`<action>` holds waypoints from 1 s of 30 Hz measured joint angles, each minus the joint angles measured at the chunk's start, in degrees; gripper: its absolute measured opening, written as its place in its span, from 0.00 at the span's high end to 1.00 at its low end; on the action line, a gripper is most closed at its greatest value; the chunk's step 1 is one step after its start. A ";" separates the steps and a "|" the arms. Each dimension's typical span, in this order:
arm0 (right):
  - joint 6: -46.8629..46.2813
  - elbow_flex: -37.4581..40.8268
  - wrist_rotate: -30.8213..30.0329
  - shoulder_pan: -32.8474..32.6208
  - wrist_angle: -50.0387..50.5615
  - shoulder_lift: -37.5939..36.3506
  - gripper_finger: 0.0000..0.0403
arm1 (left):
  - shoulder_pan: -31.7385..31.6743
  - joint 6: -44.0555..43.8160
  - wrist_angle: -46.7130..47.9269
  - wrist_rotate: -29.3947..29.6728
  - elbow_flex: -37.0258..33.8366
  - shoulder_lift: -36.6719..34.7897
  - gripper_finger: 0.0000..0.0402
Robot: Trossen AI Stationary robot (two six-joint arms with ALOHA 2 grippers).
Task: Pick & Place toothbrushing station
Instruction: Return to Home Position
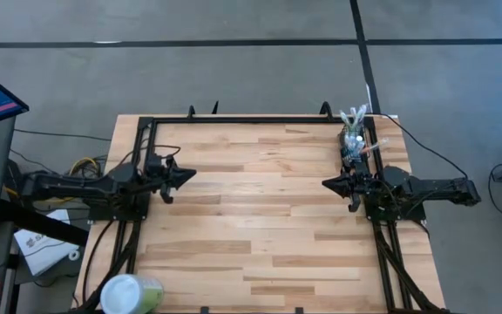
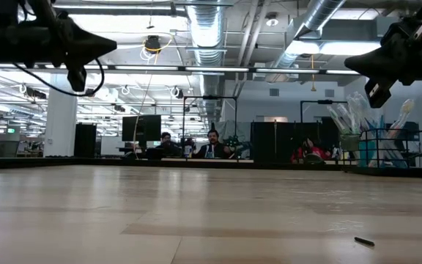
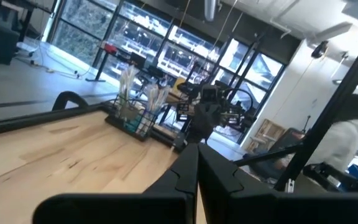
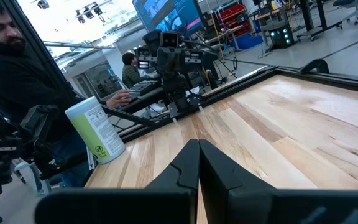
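Claws pressed together, left claw (image 1: 189, 174) at table's left, right claw (image 1: 326, 183) near toothbrushing station (image 1: 353, 144), its contents indistinct

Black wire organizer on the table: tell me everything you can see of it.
The small black wire organizer stands upright near the far right corner of the wooden table, an open-mesh basket with a bluish tint low inside. Pale toothbrushes stick up from it, leaning apart. It rests on the tabletop; the right end effector hangs close by, raised, not touching it.
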State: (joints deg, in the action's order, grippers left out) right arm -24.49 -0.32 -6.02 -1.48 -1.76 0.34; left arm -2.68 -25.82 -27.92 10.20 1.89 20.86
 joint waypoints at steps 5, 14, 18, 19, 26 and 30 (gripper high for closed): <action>0.00 0.00 0.00 0.00 0.00 0.00 1.00 | 0.00 2.40 -0.38 -0.40 -1.53 -1.91 1.00; 0.00 0.00 0.00 0.02 0.00 0.00 1.00 | 0.02 5.47 3.79 -2.96 -1.53 -5.40 1.00; 0.00 0.00 0.00 0.00 0.00 0.00 1.00 | 0.02 9.29 10.98 -5.01 -1.53 -10.79 1.00; 0.00 0.00 0.00 0.01 0.00 0.00 1.00 | 0.02 9.89 13.17 -5.21 -1.53 -12.74 1.00; 0.02 0.00 0.00 0.02 -0.16 -0.03 1.00 | 0.18 11.55 23.40 -4.24 -1.52 -20.86 1.00; 0.00 0.00 0.00 0.02 -0.18 -0.05 1.00 | 0.17 11.76 25.20 -4.07 -1.50 -20.87 1.00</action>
State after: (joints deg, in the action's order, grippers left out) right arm -24.49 -0.32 -6.02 -1.45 -1.94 0.29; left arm -2.50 -14.06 -2.72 6.13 0.38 -0.01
